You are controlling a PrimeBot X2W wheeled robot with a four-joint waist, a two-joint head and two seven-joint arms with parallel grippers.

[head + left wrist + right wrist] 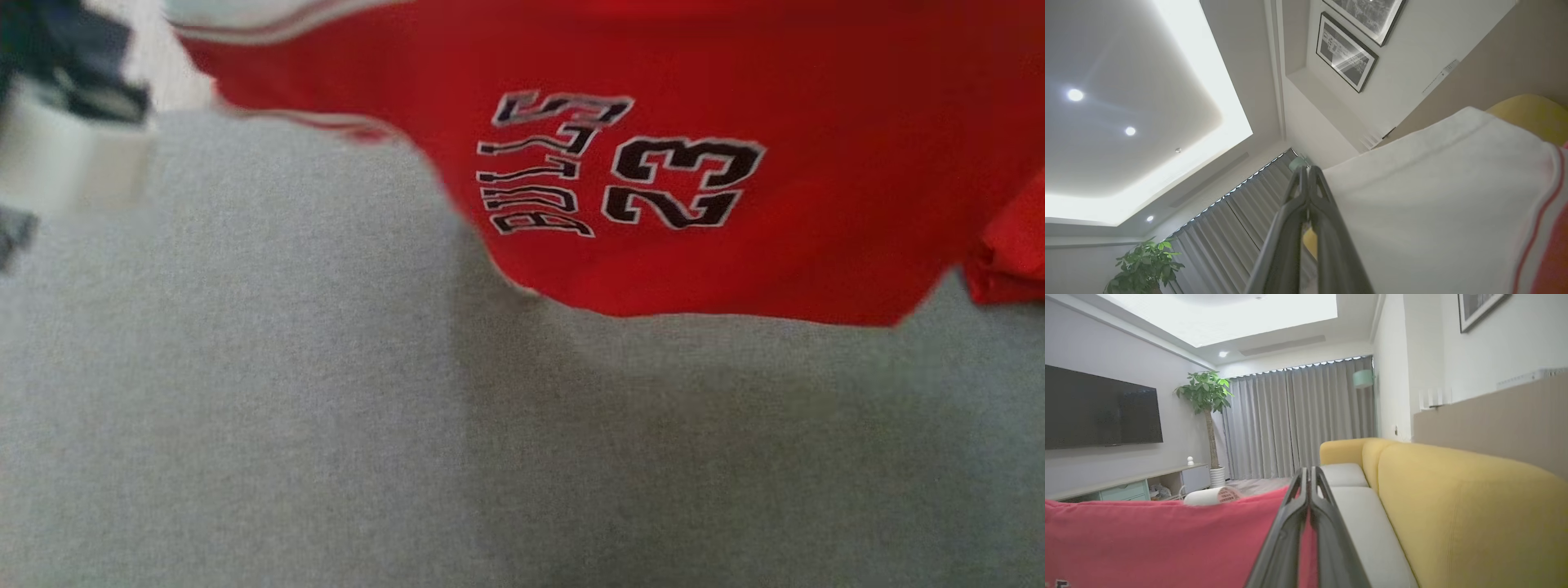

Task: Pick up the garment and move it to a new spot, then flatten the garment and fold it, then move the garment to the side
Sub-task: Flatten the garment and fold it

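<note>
The garment (735, 245) is a red jersey with a black "BULLS 23" print and a white, red-striped sleeve. It hangs spread across the top of the head view, its lower hem loose above a grey cushion (326, 449). In the left wrist view my left gripper (1308, 169) is shut, and the white sleeve (1433, 204) spreads from its fingers to the right. In the right wrist view my right gripper (1307, 469) is shut with red cloth (1167, 539) showing between its fingers and stretching left.
A yellow sofa (1453, 498) with grey seat cushions (1367, 522) runs along the wall. Across the room stand a TV (1098, 408), a low cabinet (1126, 486), a potted plant (1206, 396) and grey curtains (1298, 420). A blurred white and dark shape (65, 139) sits at upper left.
</note>
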